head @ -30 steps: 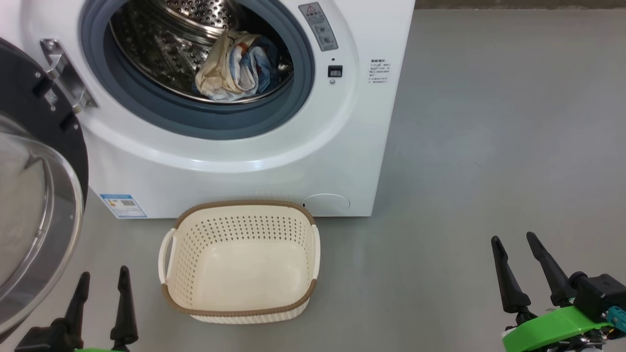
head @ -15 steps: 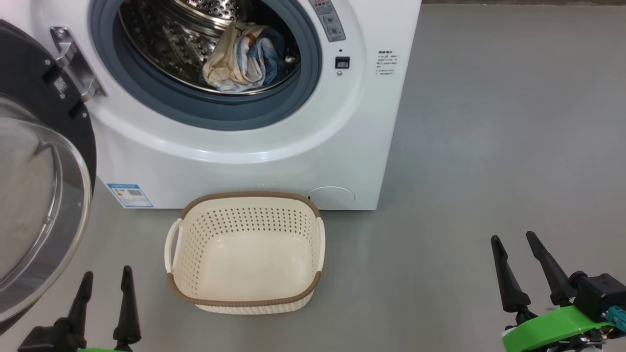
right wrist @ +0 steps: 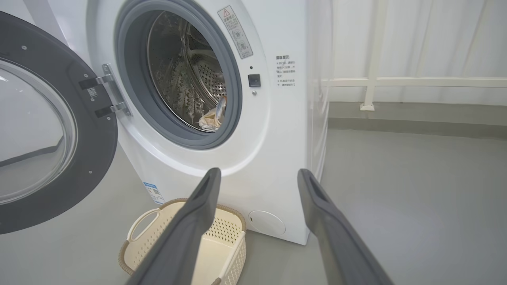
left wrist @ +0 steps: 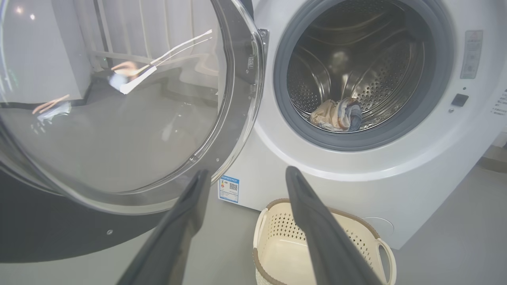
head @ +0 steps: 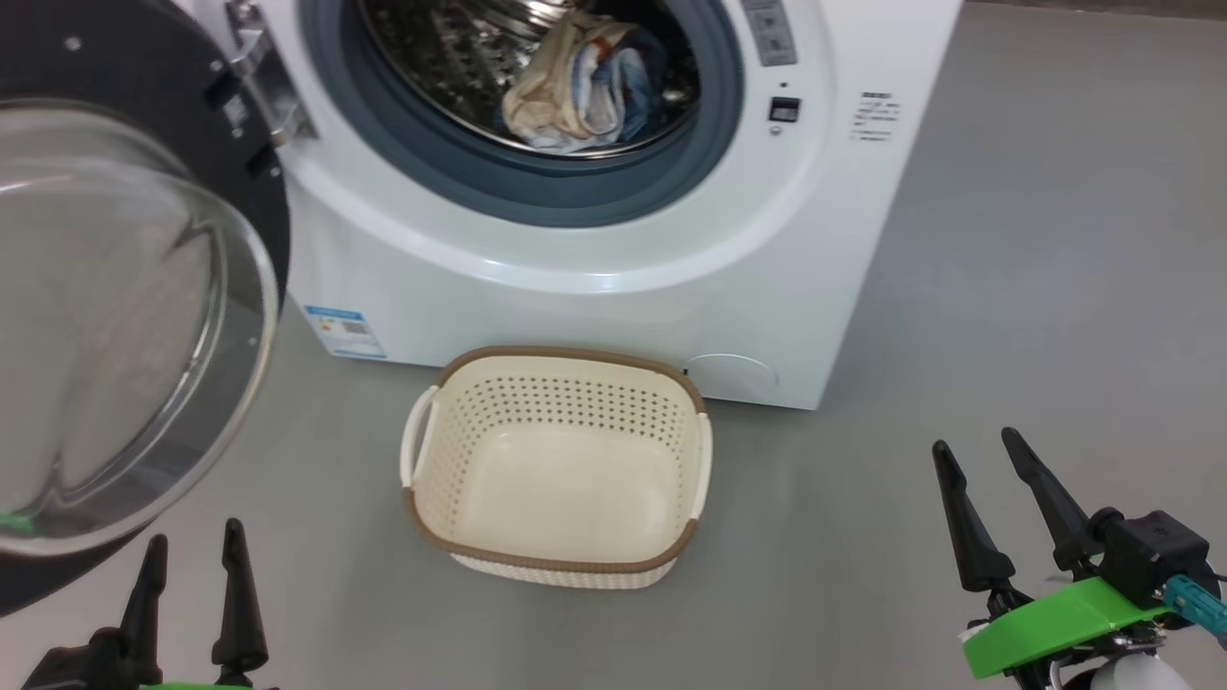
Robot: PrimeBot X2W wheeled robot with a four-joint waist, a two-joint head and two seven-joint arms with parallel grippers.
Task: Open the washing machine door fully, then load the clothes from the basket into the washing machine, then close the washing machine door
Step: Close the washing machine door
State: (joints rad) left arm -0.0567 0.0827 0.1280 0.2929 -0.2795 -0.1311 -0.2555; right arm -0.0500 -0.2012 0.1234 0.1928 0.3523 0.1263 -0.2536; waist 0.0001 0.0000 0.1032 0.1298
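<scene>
The washer [head: 613,307] stands on the grey floor [head: 1007,287], its top cut off by the head view's upper edge. Its door [head: 125,48] hangs swung wide to the left of the opening. The door's far side runs out of frame, and reflections in its glass blur what lies behind. The clothes [head: 580,91] lie bunched low in the washer's drum, just behind the seal. Cream and blue folds show, but the prints and the number of pieces cannot be made out. The basket [head: 556,422] sits on the floor just before the washer, its bare bottom showing; in the wrist views, fingers [left wrist: 317,221] cover part of it. The left claw [head: 194,534] hovers before the door, and the right claw [head: 976,439] is well off the washer's right front corner. Both are spread wide, holding nothing.
</scene>
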